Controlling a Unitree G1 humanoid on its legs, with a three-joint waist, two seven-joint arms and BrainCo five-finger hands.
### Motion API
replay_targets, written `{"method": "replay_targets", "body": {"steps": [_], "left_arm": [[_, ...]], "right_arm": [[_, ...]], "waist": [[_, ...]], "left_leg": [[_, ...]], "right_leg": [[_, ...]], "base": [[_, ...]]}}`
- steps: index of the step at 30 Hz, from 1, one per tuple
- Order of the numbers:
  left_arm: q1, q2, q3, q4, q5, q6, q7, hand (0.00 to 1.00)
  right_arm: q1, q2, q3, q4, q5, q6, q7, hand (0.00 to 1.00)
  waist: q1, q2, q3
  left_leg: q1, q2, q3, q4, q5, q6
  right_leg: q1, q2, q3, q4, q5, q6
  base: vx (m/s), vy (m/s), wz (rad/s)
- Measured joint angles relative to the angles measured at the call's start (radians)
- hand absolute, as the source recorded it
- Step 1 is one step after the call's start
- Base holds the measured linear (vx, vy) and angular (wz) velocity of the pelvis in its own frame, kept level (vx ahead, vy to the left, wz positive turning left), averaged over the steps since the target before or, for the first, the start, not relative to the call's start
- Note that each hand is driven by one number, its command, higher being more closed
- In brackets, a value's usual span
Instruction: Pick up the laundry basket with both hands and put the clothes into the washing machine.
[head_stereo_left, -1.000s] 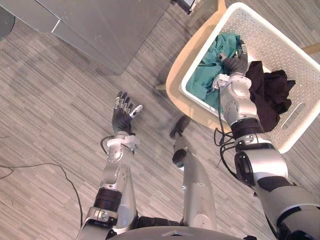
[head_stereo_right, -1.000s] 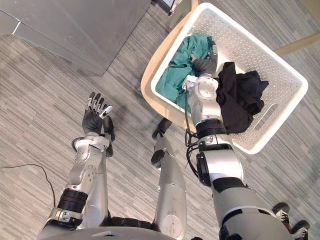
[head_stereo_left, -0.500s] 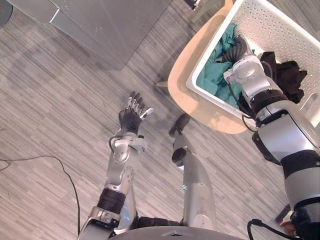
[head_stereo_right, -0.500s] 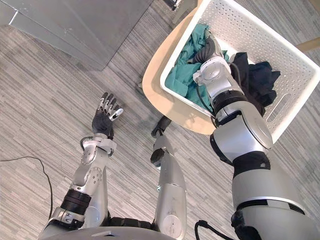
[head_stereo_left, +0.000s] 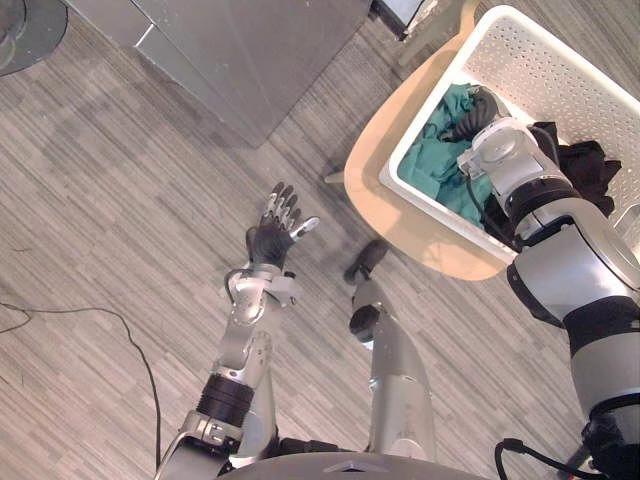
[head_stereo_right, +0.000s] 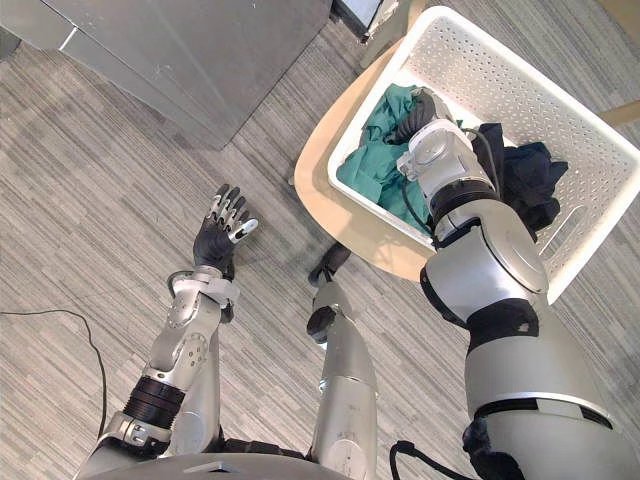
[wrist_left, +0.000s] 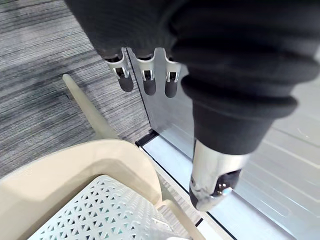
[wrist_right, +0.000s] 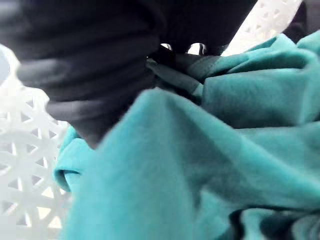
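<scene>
Teal garment touches right hand, per wrist view; left hand splayed.

Head eyes look down, sharing the laundry basket; wrist cameras sit close.

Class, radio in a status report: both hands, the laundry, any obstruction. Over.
Left hand open over floor. Right hand down in basket, on green cloth. Basket on chair, unlifted. Nothing blocking.

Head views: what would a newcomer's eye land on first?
The white laundry basket on the beige chair at upper right, with the right hand sunk into the teal garment beside a black garment. The left hand hangs open over the wood floor, touching nothing.
</scene>
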Motion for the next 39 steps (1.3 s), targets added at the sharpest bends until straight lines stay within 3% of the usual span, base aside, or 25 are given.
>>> {"method": "replay_targets", "body": {"steps": [4,8,15,21,24,32,39], "left_arm": [[-0.01,-0.003,0.046,-0.005,-0.002,0.0,0.0,0.0],[-0.008,-0.004,0.085,-0.018,-0.003,0.0,0.0,0.0],[-0.008,-0.004,0.123,-0.022,-0.004,-0.002,-0.001,0.0],[-0.006,-0.005,0.166,-0.008,-0.013,-0.013,-0.005,0.0],[-0.004,-0.005,0.183,0.015,-0.013,-0.015,-0.006,0.0],[-0.006,-0.003,0.201,0.027,-0.013,-0.032,-0.004,0.0],[-0.008,-0.003,0.236,0.04,-0.012,-0.037,0.002,0.0]], "right_arm": [[0.033,0.013,-0.059,-0.016,0.25,-0.016,0.0,1.0],[0.075,0.012,-0.123,-0.06,0.41,-0.053,0.01,1.0],[0.215,0.007,-0.28,-0.204,0.65,-0.081,0.136,1.0],[0.408,0.056,-0.459,-0.373,0.826,-0.095,0.227,1.0],[0.478,0.088,-0.52,-0.44,0.878,-0.097,0.245,1.0],[0.629,0.188,-0.586,-0.587,0.885,-0.102,0.264,1.0],[0.714,0.314,-0.657,-0.753,0.989,-0.131,0.26,1.0]], "waist": [[0.002,-0.001,-0.017],[-0.001,-0.001,-0.019],[-0.009,-0.001,-0.02],[-0.015,-0.003,-0.02],[-0.019,-0.003,-0.02],[-0.028,-0.004,-0.02],[-0.042,-0.01,-0.017]], "left_leg": [[0.008,0.0,0.004,-0.003,0.001,0.0],[0.014,0.0,0.004,-0.012,0.007,-0.002],[0.013,0.008,0.003,-0.012,0.012,-0.003],[0.006,0.018,-0.001,0.005,0.013,0.0],[0.006,0.019,-0.001,0.007,0.013,0.0],[0.008,0.02,-0.002,0.017,0.011,0.003],[0.014,0.01,0.003,-0.007,0.02,0.0]], "right_leg": [[0.001,-0.001,0.005,0.003,-0.001,0.001],[0.002,0.0,0.006,0.002,-0.002,0.002],[0.002,0.008,0.005,-0.002,-0.001,0.003],[0.004,0.018,0.003,-0.004,-0.001,0.003],[0.004,0.019,0.003,-0.004,-0.001,0.003],[0.014,0.022,0.003,-0.005,0.002,0.008],[0.021,0.021,0.005,-0.037,0.022,0.041]], "base": [[0.0,-0.001,-0.02],[0.0,-0.001,-0.01],[0.0,0.0,0.0],[0.0,0.0,0.0],[0.0,0.0,0.0],[0.0,0.0,0.0],[0.0,0.0,0.0]]}}
